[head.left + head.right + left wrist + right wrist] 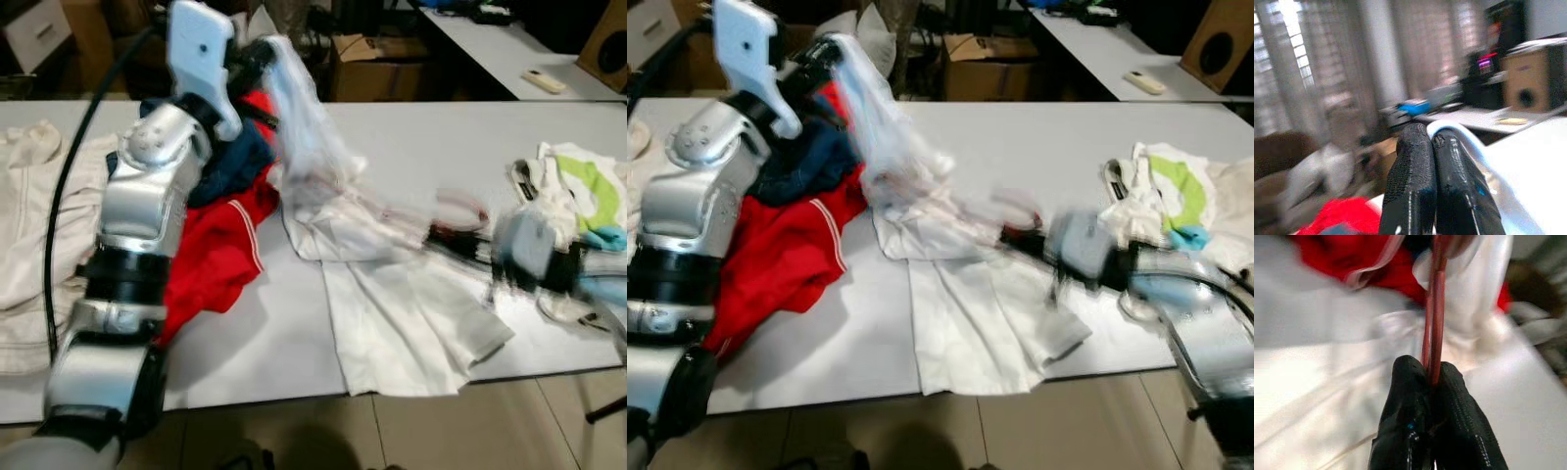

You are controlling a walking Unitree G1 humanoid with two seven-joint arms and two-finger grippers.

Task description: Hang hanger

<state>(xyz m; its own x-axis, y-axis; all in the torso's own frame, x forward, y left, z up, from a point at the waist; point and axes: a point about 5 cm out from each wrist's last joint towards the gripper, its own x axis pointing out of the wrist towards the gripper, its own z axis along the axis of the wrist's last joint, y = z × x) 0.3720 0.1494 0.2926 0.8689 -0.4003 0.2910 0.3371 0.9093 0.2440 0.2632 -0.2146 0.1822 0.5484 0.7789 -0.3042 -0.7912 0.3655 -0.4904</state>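
Note:
A white garment (392, 304) lies spread on the grey table (441, 137), with one end lifted at the back. My left gripper (253, 59) is raised there, shut on an edge of that white cloth (1459, 134). In the left wrist view its fingers (1415, 166) press together. My right gripper (436, 235) is blurred, low over the garment's middle. In the right wrist view it (1434, 369) is shut on a thin red hanger (1435, 308), which runs into the white cloth.
A red garment (220, 245) and a dark blue one (230, 162) lie heaped under my left arm. A cream garment (29, 215) lies at the left and a white-and-green shirt (588, 191) at the right. Behind are a cardboard box (377, 69) and another table (500, 44).

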